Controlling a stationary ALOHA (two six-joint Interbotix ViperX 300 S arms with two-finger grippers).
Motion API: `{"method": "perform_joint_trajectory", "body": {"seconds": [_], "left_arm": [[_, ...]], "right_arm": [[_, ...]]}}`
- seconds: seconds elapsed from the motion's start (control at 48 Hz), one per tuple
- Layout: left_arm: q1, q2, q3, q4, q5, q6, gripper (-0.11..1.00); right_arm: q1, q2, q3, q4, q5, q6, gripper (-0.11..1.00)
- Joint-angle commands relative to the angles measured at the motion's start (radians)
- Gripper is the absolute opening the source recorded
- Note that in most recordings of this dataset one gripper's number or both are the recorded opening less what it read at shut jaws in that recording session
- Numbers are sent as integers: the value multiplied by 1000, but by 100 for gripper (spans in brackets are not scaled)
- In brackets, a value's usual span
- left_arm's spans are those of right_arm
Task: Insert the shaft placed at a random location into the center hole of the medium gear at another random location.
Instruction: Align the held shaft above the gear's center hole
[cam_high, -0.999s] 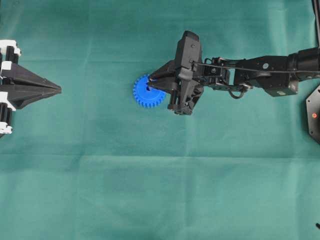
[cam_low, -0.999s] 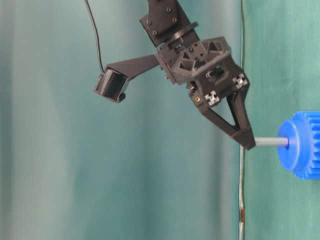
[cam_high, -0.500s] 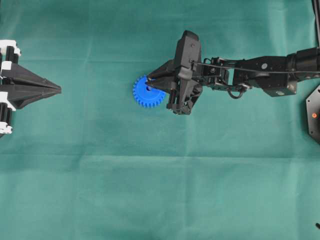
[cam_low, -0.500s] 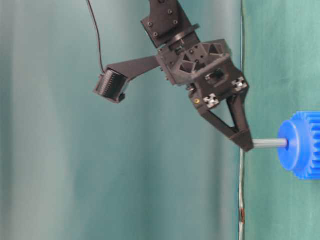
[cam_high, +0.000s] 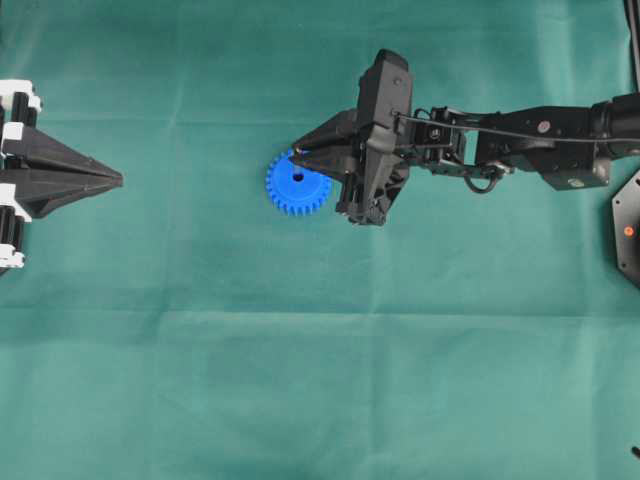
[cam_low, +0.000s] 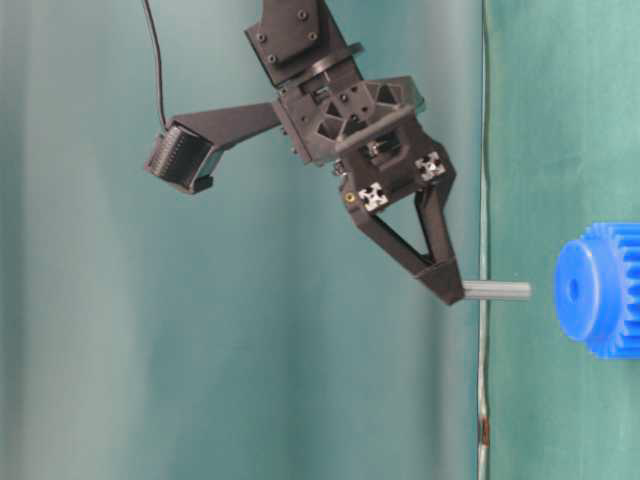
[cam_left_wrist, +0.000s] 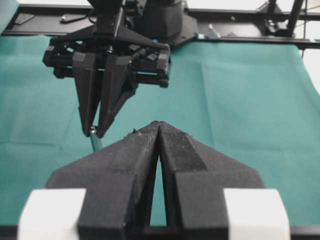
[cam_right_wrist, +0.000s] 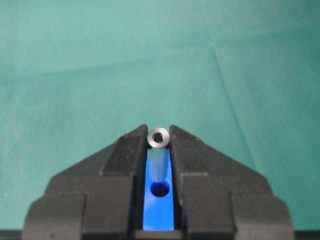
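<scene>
Your right gripper (cam_low: 449, 290) is clamping the thin silver-grey metal shaft (cam_low: 497, 290) between its black fingertips, jaws standing narrow around one end of it. In the table-level view (which is turned on its side, so the cloth runs up the right edge) the shaft is sticking out from the fingertips toward the bright blue toothed plastic gear (cam_low: 598, 290), and its free end is hanging clear of the gear's raised hub with a visible gap between them. The small dark center hole (cam_low: 573, 289) is sitting open and in line with the shaft's axis. From the right wrist camera you are looking down the shaft (cam_right_wrist: 158, 156) between the two pads, with the blue gear and its hole (cam_right_wrist: 159, 189) showing directly beneath. From overhead, the gear (cam_high: 297, 183) is lying on the green cloth (cam_high: 300, 350) just beside the gripper's tip. Your left gripper (cam_high: 110, 180) is resting well apart at the left edge, its jaws pressed together on nothing.
</scene>
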Motion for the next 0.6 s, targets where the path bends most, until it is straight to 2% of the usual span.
{"method": "perform_joint_trajectory", "body": {"seconds": [0.0, 0.583], "left_arm": [[3, 8, -20, 3, -5, 0, 0], [3, 8, -20, 3, -5, 0, 0]], "right_arm": [[2, 5, -17, 2, -11, 3, 13], [5, 63, -17, 15, -52, 8, 13]]}}
